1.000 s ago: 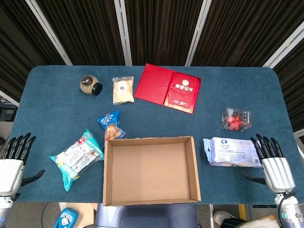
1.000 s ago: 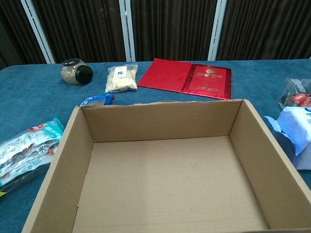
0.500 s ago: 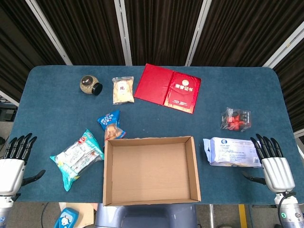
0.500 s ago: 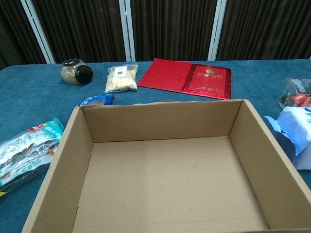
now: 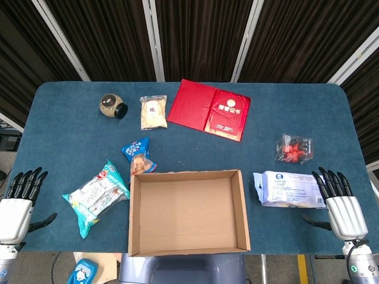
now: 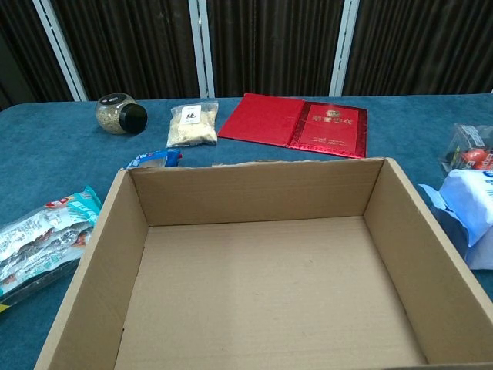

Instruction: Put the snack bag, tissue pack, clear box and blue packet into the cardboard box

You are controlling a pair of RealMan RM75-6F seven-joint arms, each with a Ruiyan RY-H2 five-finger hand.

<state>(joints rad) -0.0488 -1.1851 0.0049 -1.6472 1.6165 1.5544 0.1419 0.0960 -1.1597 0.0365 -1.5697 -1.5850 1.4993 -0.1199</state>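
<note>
An empty cardboard box [image 5: 242, 201] [image 6: 139, 204] stands at the table's near edge. Left of it lies the teal snack bag [image 5: 95, 197] [image 6: 42, 237]. The small blue packet [image 5: 138, 155] [image 6: 154, 158] lies just beyond the box's far left corner. To the right of the box is the white tissue pack [image 5: 288, 189] [image 6: 471, 208], and beyond that the clear box [image 5: 294, 148] [image 6: 470, 150] with red contents. My left hand [image 5: 18, 204] hovers open at the near left edge. My right hand [image 5: 340, 206] is open at the near right, fingertips beside the tissue pack. Neither hand shows in the chest view.
At the far side lie a red booklet [image 5: 209, 109] [image 6: 296, 123], a clear pouch of pale bits [image 5: 153, 112] [image 6: 192, 124] and a round jar with a black lid [image 5: 112, 106] [image 6: 119, 114]. The blue table [image 5: 71, 136] ends close to both hands.
My left hand has barely moved. Everything else is unchanged.
</note>
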